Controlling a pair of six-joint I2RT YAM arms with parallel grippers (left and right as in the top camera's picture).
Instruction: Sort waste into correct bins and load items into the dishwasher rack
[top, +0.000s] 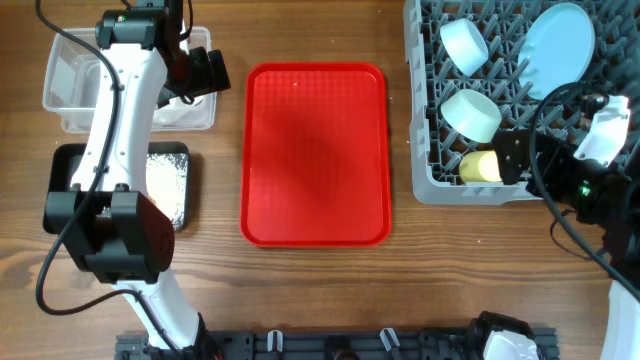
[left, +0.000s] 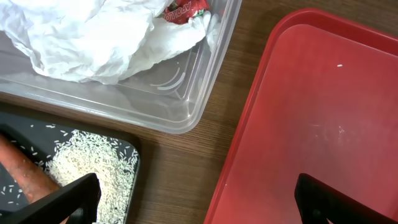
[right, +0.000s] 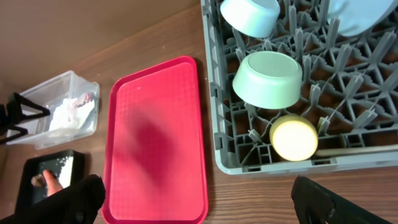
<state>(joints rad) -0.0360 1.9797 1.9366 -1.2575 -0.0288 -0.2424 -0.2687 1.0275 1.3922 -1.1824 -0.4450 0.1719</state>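
Note:
The clear tub (top: 60, 85) at the far left holds the crumpled white napkin (left: 81, 37) and the red-and-white wrapper (left: 185, 9). The black tray (top: 70, 160) in front of it holds rice (left: 87, 165) and the orange carrot piece (left: 22, 168). My left gripper (top: 207, 70) is open and empty; in its wrist view (left: 199, 205) it hovers between the tub and the red tray. The grey rack (top: 425, 150) holds the blue plate (top: 555, 40), blue bowl (top: 465, 42), green bowl (top: 472, 112) and yellow cup (top: 480, 166). My right gripper (top: 512, 155) is open and empty at the rack's front edge; it also shows in its wrist view (right: 202, 205).
The flat red serving tray (top: 315, 150) lies bare between the bins and the rack. A pale bar, possibly the spoon (right: 354, 151), lies in the rack beside the cup. The left arm crosses over the black tray. I cannot make out the brown lump.

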